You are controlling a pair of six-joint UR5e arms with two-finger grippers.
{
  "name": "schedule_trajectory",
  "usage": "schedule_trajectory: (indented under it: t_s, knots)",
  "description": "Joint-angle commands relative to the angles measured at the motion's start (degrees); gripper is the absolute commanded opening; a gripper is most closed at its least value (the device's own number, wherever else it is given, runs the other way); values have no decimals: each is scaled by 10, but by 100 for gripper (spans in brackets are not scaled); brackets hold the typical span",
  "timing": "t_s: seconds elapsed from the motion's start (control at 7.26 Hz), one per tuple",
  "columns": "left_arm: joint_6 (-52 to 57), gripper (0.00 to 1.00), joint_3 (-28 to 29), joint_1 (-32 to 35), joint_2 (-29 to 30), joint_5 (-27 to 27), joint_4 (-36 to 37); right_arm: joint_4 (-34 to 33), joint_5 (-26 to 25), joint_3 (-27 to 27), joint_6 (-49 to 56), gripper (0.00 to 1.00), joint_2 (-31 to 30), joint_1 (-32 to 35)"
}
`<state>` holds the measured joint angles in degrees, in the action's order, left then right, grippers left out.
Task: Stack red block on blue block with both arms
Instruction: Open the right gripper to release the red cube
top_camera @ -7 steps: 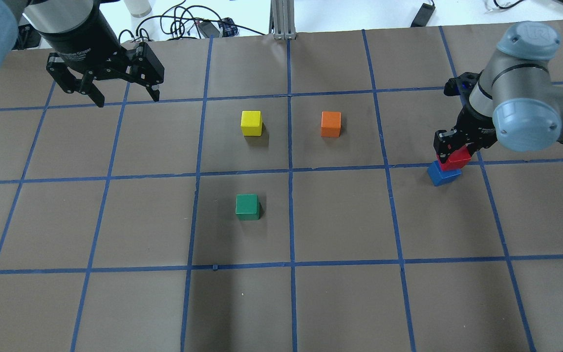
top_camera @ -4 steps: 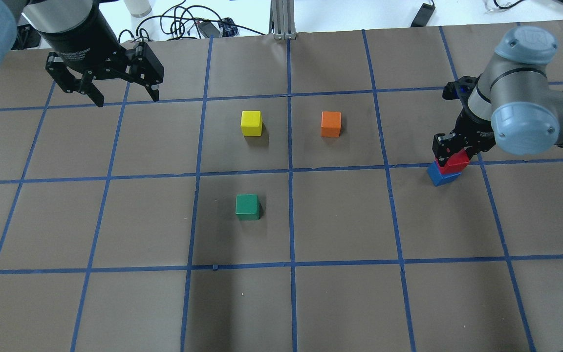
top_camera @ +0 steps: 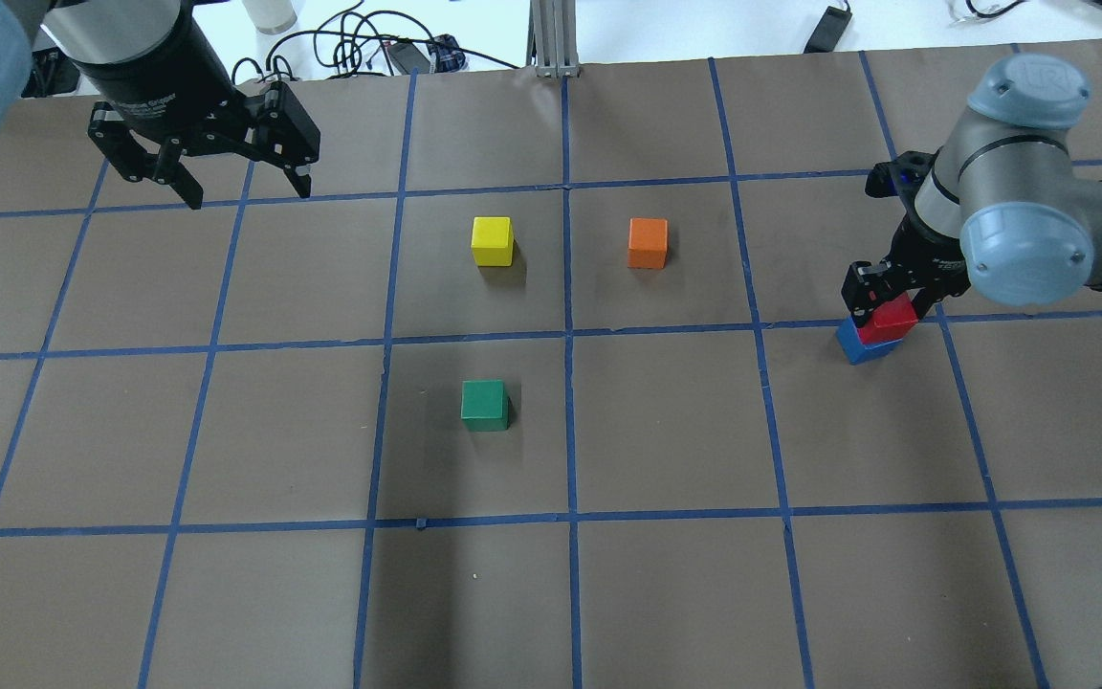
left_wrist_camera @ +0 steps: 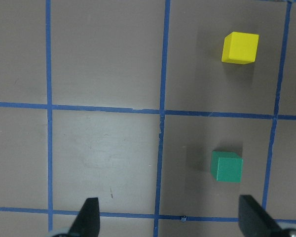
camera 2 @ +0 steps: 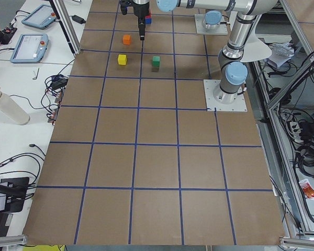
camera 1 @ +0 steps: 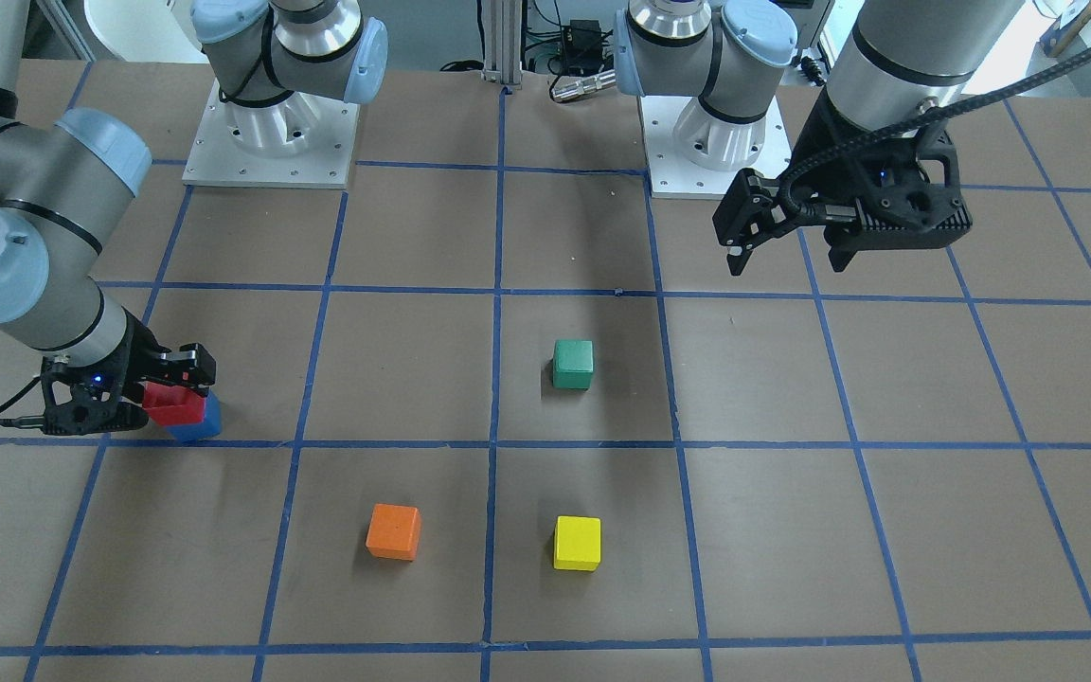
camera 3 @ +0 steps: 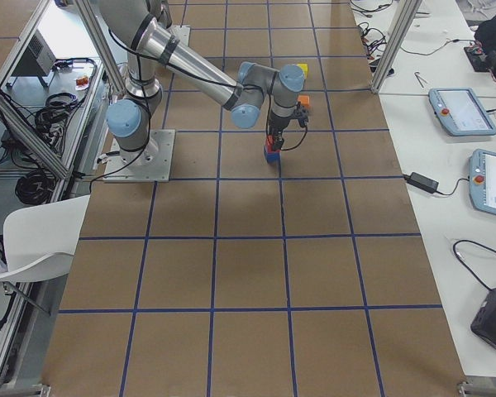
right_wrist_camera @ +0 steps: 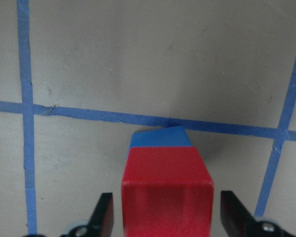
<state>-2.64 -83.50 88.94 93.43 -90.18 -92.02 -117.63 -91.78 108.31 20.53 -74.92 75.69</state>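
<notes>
Our right pincer has settled the red block onto the blue block at the counter's 3 o'clock and stands slightly spread around it, the left pincer spread empty at 10 o'clock, so we judge the stack made.

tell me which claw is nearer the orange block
Right. The right claw is around the red block, near the orange block; the left claw hangs farther off, beyond the yellow block.

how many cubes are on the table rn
5: yellow block and orange block side by side, green block nearer the robot, red block on top of blue block at the robot's right. No others seen.
</notes>
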Motion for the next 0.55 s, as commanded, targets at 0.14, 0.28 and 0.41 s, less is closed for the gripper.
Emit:
schedule_trajectory:
  t_s: [0.14, 0.28, 0.41]
  knots:
    - [0, 100, 0, 0, 0, 1, 0, 22, -2, -22, -7, 100, -21, 2]
    - [0, 100, 0, 0, 0, 1, 0, 61, 5, -37, -12, 100, -41, 2]
    - [0, 100, 0, 0, 0, 0, 0, 91, 13, -54, -14, 100, -51, 2]
